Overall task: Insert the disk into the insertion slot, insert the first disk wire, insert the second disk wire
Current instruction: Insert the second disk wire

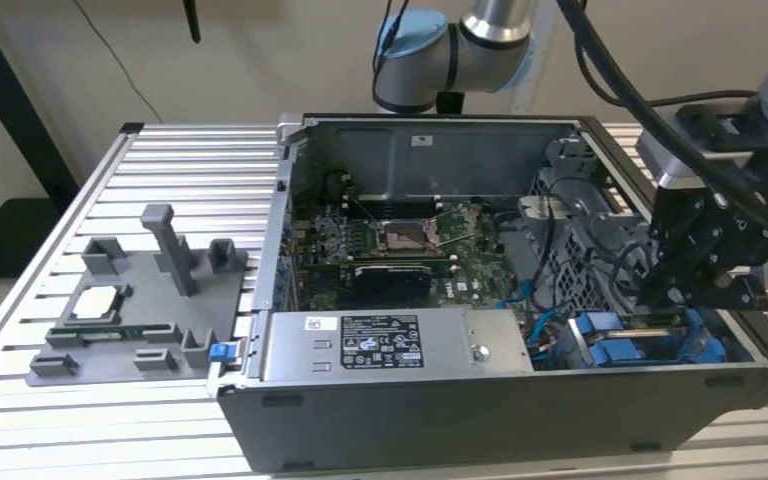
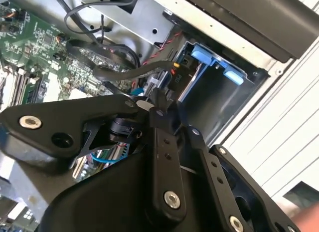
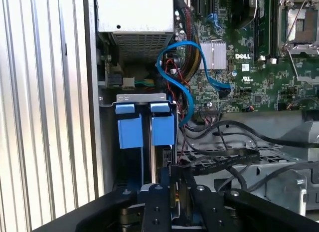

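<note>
The disk [image 3: 163, 124], in its bright blue carrier, sits pushed into the insertion slot [image 3: 142, 98] of the grey drive cage, beside a second blue-framed drive [image 3: 128, 127]. In the exterior view the blue carriers [image 1: 614, 347] lie at the case's front right corner, with my gripper [image 1: 666, 298] lowered just above them. In both wrist views my gripper [image 3: 174, 176] [image 2: 167, 100] is shut on the black connector [image 2: 179, 76] of a flat black disk wire [image 3: 224, 159]. The connector hangs close above the disk's end, and I cannot tell whether it touches.
The open computer case stands on a slatted metal table [image 1: 77, 420]. A silver power-supply box [image 1: 384, 345] fills the case's front, with the motherboard [image 1: 398, 240] behind it. A blue data cable [image 3: 189, 67] and loose black wires [image 3: 279, 137] crowd the cage. A grey parts fixture [image 1: 144, 310] lies left of the case.
</note>
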You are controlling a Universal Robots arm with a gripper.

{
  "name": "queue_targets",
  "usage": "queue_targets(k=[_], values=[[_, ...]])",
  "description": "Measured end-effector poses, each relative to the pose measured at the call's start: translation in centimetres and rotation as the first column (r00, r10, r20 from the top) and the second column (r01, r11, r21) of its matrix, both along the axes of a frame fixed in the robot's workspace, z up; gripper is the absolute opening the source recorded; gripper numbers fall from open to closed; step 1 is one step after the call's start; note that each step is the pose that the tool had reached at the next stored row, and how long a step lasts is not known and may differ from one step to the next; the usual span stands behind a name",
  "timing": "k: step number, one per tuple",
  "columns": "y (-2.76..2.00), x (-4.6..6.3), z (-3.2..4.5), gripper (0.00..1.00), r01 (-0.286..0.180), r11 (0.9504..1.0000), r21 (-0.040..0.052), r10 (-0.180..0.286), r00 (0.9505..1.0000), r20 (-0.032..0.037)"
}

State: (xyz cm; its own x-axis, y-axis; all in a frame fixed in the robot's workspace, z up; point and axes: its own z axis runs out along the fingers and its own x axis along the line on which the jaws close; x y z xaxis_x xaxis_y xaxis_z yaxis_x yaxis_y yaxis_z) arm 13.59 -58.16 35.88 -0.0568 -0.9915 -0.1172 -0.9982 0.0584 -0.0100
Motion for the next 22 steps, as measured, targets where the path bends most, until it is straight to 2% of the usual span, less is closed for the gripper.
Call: queue_targets(k=[4,7,8,11,12,13,14,15,17,19,22], values=[[0.0,0.0,0.26,1.0,0.0,1.0,0.0022,0.0,1.0,0.0001],[0.0,-0.03,0.79,1.0,0.0,0.9999,0.0112,0.0,1.0,0.0003],[0.0,-0.1,0.8,1.0,0.0,0.9999,0.0152,0.0,1.0,0.0033],[0.01,-0.19,0.76,1.0,0.0,0.9998,0.0176,0.0,1.0,0.0072],[0.01,-0.2,0.73,1.0,0.0,0.9998,0.0183,0.0,0.9999,0.0106],[0.01,-0.2,0.7,0.0,0.0,0.9998,0.0194,0.0,0.9999,0.0157],[0.0,-0.21,0.65,0.0,-0.001,0.9997,0.0237,0.0,0.9996,0.0288],[0.01,-0.2,0.61,0.0,-0.001,0.9996,0.0283,0.0,0.9993,0.0385],[-0.05,-0.2,0.57,0.0,-0.001,0.9996,0.0284,0.0,0.9992,0.039],[-0.14,-0.19,0.5,0.0,-0.001,0.9996,0.0282,0.0,0.9994,0.0355],[-0.33,-0.07,0.35,0.0,0.0,0.9996,0.0283,0.0,0.9999,0.0139]])
